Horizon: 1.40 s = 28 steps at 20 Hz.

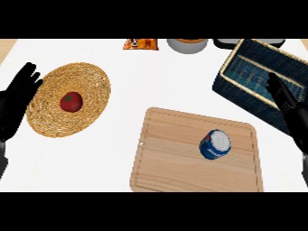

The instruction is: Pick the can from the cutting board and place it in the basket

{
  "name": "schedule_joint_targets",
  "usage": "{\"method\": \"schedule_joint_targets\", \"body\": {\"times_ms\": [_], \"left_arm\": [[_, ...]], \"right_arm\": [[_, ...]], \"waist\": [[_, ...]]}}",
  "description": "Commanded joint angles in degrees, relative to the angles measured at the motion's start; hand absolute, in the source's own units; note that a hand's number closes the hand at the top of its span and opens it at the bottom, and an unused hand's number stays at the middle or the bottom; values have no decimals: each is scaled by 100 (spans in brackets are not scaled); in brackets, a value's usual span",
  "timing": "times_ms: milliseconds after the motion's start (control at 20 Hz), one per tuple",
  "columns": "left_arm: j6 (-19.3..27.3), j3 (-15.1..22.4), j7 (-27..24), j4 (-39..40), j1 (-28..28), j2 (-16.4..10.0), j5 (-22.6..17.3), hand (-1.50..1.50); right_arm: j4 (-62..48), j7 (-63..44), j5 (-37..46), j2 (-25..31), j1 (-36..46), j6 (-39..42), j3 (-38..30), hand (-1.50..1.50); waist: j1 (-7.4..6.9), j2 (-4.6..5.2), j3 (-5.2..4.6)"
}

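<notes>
A: Where is the blue and white metal can [214,144]?

B: On the pale wooden cutting board [176,167], near side of the white table [170,81].

A: What could go wrong?

B: The right robot hand [296,115] is spread and holds nothing, just beside the dark blue woven basket [240,97] at the far right. I think a sideways touch could push the round can away.

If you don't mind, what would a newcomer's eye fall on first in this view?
Probably the blue can on the wooden cutting board at lower centre. Next, the red tomato on the woven plate at left, and the dark blue basket at upper right.
</notes>
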<state>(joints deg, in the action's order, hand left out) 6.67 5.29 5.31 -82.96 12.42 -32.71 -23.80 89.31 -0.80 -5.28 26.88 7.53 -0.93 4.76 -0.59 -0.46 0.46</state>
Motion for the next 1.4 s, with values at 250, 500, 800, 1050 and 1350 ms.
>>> {"method": "schedule_joint_targets", "body": {"times_ms": [250,500,800,1050,1350], "left_arm": [[314,761,597,745,-1092,721,240,0],[355,1050,402,785,-1552,961,447,0],[377,913,545,570,-1796,775,426,0],[426,677,593,740,-1677,764,324,0],[586,741,799,441,-1704,830,405,0]], "right_arm": [[363,77,-1357,-1473,1450,88,23,150],[559,-72,420,-2311,1484,-483,2055,-150],[409,-1645,2142,-1701,1928,-1200,2258,-150],[890,-3214,3148,-540,2680,-470,2177,-150],[1718,-4636,2356,460,3770,1609,1717,-150]], "waist": [[-237,129,-39],[-125,38,-62],[19,-28,-73],[292,-89,-99],[272,-87,-76]]}}
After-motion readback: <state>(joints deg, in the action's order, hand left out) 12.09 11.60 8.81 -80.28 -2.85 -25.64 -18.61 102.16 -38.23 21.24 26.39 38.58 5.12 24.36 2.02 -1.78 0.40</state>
